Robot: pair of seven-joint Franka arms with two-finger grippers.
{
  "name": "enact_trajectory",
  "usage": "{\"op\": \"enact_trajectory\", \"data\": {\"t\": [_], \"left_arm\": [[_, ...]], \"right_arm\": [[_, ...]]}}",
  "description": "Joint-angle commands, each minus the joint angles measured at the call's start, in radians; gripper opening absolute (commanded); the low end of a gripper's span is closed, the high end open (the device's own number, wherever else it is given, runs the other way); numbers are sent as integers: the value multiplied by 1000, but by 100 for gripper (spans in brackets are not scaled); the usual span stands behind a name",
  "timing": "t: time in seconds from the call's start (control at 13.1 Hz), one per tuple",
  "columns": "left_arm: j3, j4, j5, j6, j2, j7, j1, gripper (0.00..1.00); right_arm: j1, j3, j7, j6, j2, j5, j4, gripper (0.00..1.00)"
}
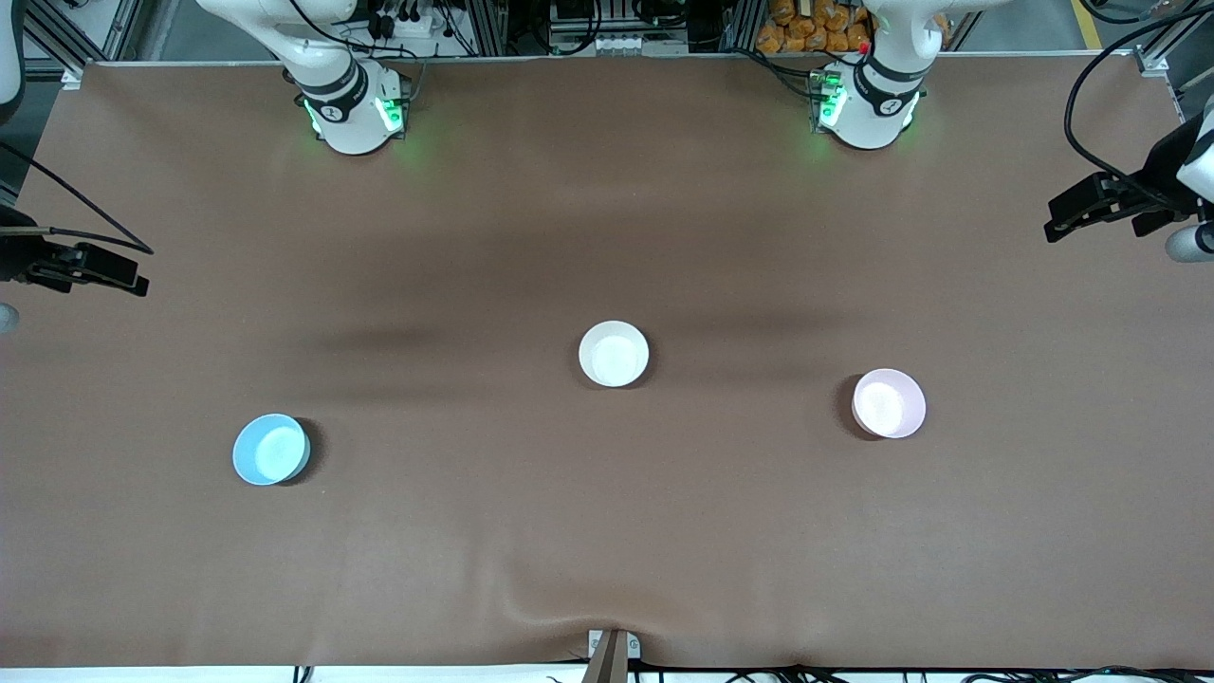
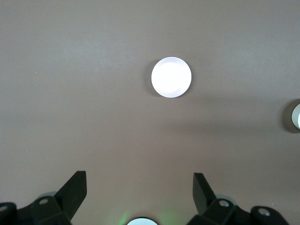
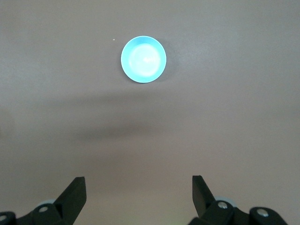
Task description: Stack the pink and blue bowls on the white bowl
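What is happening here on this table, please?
Nothing is being handled yet. Three small round plastic bowls sit apart on the brown table: the white bowl in the middle, the pale pink bowl toward the left arm's end, the light blue bowl toward the right arm's end, nearest the front camera. The left gripper and right gripper are open and empty, high above the table. No stacking has begun.

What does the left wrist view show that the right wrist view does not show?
Only the left wrist view shows the pink bowl, and the white bowl cut off at its edge. Only the right wrist view shows the blue bowl. Both share the bare brown table and an empty gripper with open jaws, high over the table: the left gripper in one and the right gripper in the other.
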Motion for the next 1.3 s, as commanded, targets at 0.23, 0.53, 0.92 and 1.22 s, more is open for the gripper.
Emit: {"op": "enact_trajectory", "data": {"t": [0.23,0.53,0.92,1.22], "left_arm": [[-4,-16,-10,18,-5,21,16,100],[-4,-43,-10,45,-5,21,16,100],[-4,-125,-10,126,-5,23,39,100],[-4,-211,-10,212,-8,23,39,100]], "right_arm": [[5,6,21,11,6,-6,-7,100],[4,6,21,12,8,-6,-7,100],[4,6,21,17,8,-6,-6,100],[2,6,21,19,18,-7,-6,100]]}}
